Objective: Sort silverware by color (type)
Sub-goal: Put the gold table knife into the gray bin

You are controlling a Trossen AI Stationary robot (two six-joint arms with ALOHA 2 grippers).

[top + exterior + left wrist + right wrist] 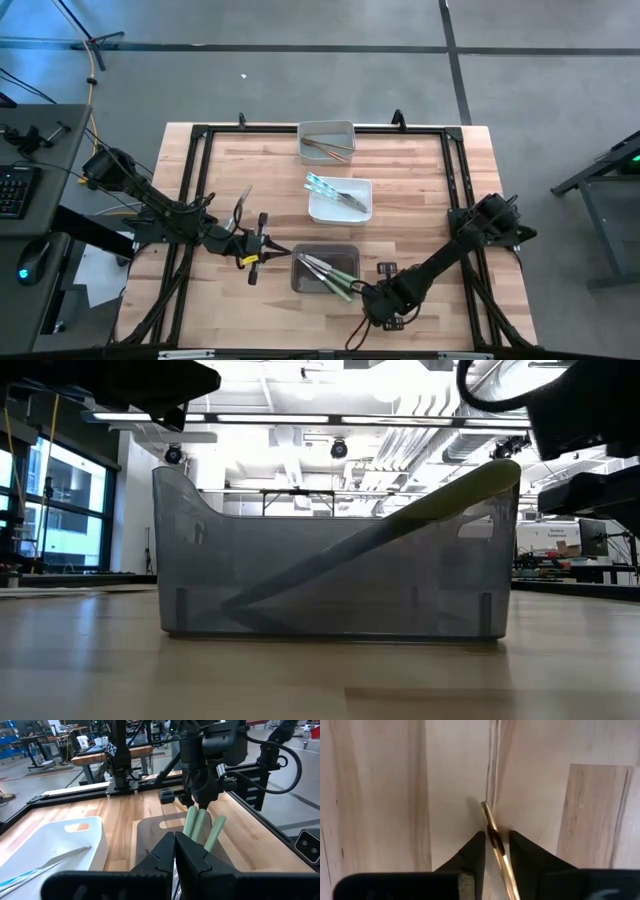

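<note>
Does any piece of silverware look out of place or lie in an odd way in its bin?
Yes. In the grey bin, the green-handled pieces do not lie flat. They lean against the wall, and their handle ends stick out over the rim beside the right gripper. One thin metal piece also lies loose on the table, outside any bin.

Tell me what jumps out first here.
Three bins run down the table's middle: a grey bin with tan-handled pieces at the far edge, a white bin with blue-handled ones, a dark bin with green-handled ones. The right gripper is closing around a thin gold-coloured piece over bare wood.
</note>
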